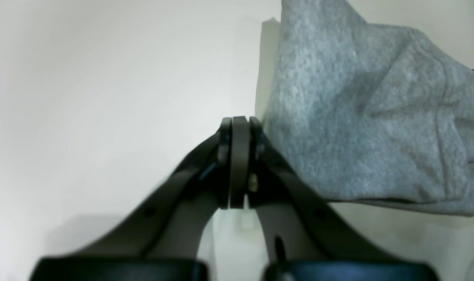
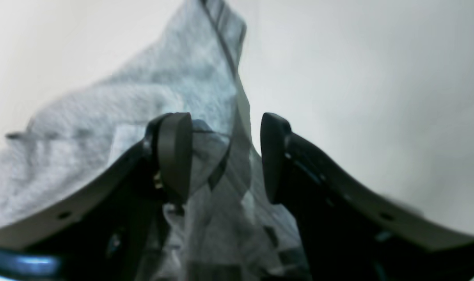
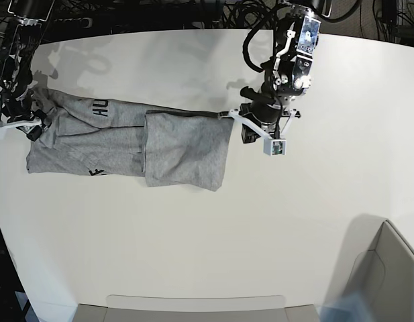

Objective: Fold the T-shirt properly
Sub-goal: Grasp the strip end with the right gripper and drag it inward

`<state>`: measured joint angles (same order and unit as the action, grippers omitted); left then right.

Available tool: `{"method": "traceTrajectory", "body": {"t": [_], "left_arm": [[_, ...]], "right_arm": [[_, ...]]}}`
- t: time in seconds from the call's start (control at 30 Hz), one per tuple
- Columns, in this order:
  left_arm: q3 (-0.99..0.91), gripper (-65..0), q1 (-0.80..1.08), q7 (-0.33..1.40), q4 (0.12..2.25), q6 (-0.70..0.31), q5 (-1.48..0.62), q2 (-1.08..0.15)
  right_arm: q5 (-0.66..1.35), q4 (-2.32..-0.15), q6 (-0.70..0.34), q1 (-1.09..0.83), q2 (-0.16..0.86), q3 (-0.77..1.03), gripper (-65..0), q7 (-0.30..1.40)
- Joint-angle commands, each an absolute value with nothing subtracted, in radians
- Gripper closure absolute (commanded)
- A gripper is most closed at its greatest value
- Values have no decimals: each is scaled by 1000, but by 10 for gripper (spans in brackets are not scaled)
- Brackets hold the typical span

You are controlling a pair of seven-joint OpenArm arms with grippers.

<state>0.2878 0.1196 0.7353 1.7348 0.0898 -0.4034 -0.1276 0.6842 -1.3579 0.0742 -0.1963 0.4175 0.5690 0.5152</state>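
Observation:
The heather-grey T-shirt (image 3: 119,137) lies spread lengthwise on the white table (image 3: 260,221), with bits of black lettering showing. Its right part is folded over into a plain grey panel (image 3: 186,151). My left gripper (image 3: 235,115) is at the panel's upper right corner. In the left wrist view it (image 1: 238,125) is shut, and the shirt (image 1: 357,117) lies just right of the tips, with no cloth seen between them. My right gripper (image 3: 22,124) is at the shirt's left end. In the right wrist view it (image 2: 225,156) is open, with shirt fabric (image 2: 143,89) between and below the fingers.
A grey bin (image 3: 388,268) stands at the front right corner. A flat grey tray edge (image 3: 193,308) runs along the front of the table. Cables and dark frame parts (image 3: 193,13) lie behind the table's back edge.

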Motion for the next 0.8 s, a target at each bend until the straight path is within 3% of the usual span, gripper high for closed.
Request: {"method": "traceTrajectory", "body": {"t": [0.0, 0.1, 0.3, 0.77], "left_arm": [[288, 0, 110, 719, 1748, 90, -403, -127], [288, 0, 110, 719, 1748, 90, -403, -127], [286, 0, 108, 719, 1748, 90, -403, -125], [292, 0, 73, 714, 1687, 90, -403, -120]], "right_arm": [[694, -1348, 71, -182, 461, 579, -274, 486], [694, -1262, 61, -163, 486, 575, -274, 479], [792, -1130, -71, -114, 487, 572, -274, 481], [1035, -1089, -216, -110, 483, 556, -274, 538]]}}
